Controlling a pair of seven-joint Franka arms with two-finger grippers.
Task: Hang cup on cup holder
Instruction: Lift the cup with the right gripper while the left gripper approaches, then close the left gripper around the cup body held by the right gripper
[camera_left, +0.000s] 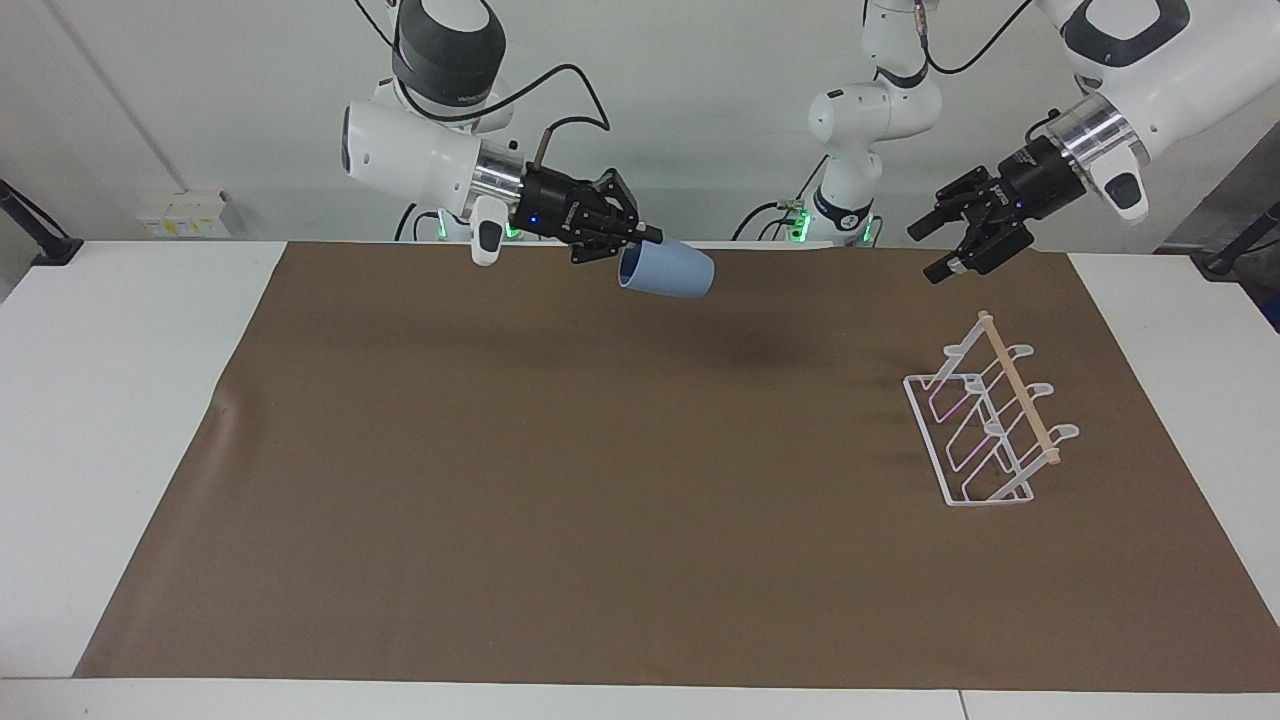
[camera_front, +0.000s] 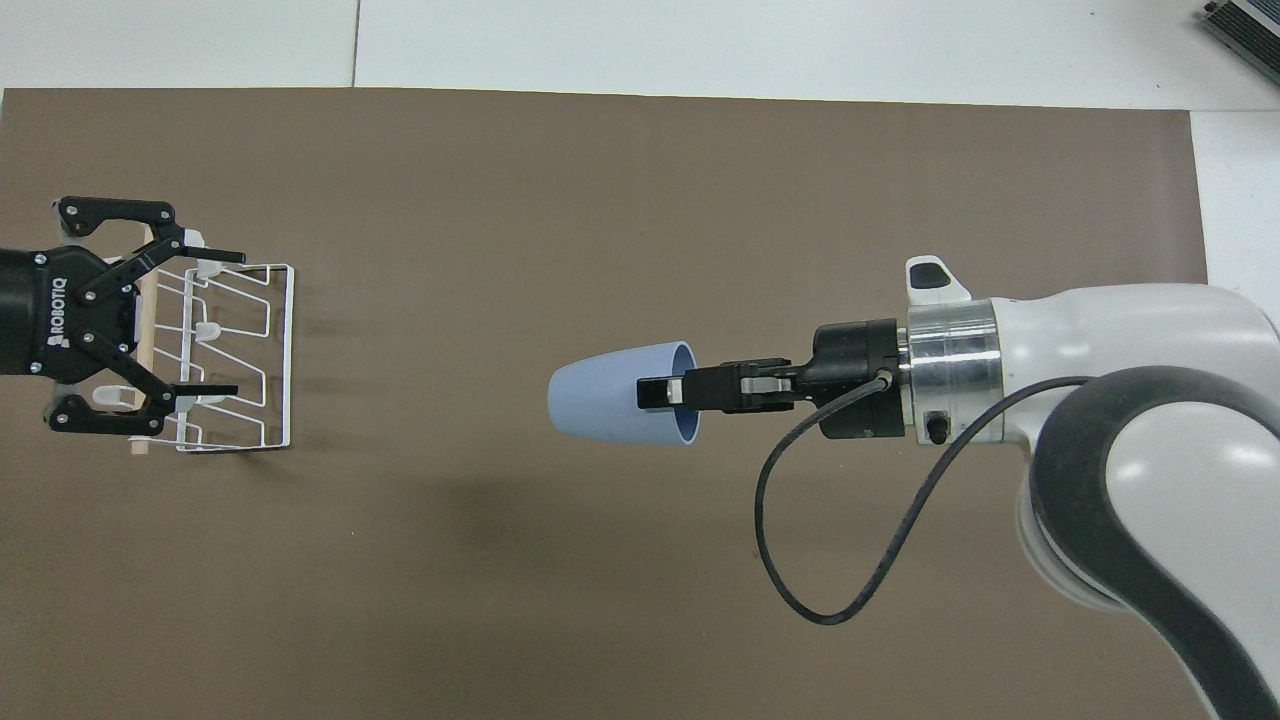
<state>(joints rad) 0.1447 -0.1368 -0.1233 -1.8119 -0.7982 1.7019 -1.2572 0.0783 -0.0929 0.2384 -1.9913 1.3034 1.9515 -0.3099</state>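
- Brown mat (camera_left: 600, 520) covers most of the white table (camera_left: 120, 400); no loose items on it apart from the rack
- Right arm comes in from its own end of the table, wrist level, right gripper (camera_left: 640, 240) raised in the air over the middle of the mat
- Left arm is raised at its own end; left gripper (camera_left: 945, 245) hangs above the cup holder with fingers spread wide and nothing between them
- Cup holder (camera_left: 990, 420) stands on the mat toward the left arm's end, white wire frame slanted, wooden rod along the top, all prongs bare
- Cup (camera_left: 665, 270), light blue, is airborne and lying on its side, closed base pointing toward the rack; right gripper is clamped on its rim, one finger inside the mouth
- Step in hand, by judgement: carrying the cup across to the left gripper to hand it over; well apart from it yet
- Next move calls for bringing the closed base between the left gripper's fingers; left gripper is open and coming to meet the cup
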